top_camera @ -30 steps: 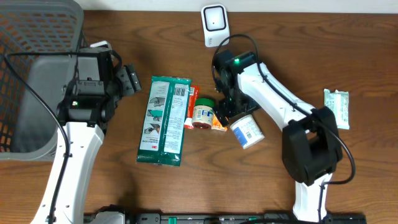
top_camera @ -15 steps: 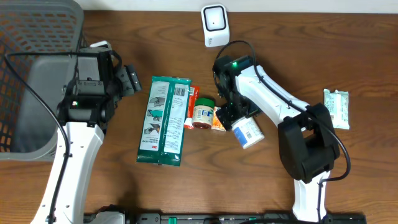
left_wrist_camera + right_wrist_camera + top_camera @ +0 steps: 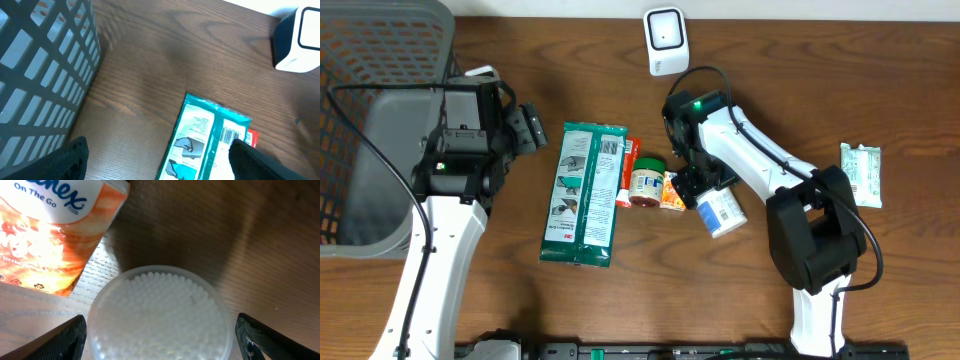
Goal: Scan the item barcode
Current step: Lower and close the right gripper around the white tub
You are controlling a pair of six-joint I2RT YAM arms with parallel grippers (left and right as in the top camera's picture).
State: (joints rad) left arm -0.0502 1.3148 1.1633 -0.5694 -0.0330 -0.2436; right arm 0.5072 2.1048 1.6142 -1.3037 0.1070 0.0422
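The right hand (image 3: 160,336) hangs low over a round white tub (image 3: 722,214) lying on its side on the desk (image 3: 790,80). Its fingers are spread wide on either side of the clear lid, with a sliver of gap showing, so nothing is gripped. An orange tissue pack (image 3: 671,192) lies just beside the tub, then a small jar (image 3: 646,184) and a long green packet (image 3: 583,195). The white scanner (image 3: 664,40) stands at the desk's far edge, well apart from the tub. The left hand (image 3: 160,157) is open and empty beside the grey basket (image 3: 380,60).
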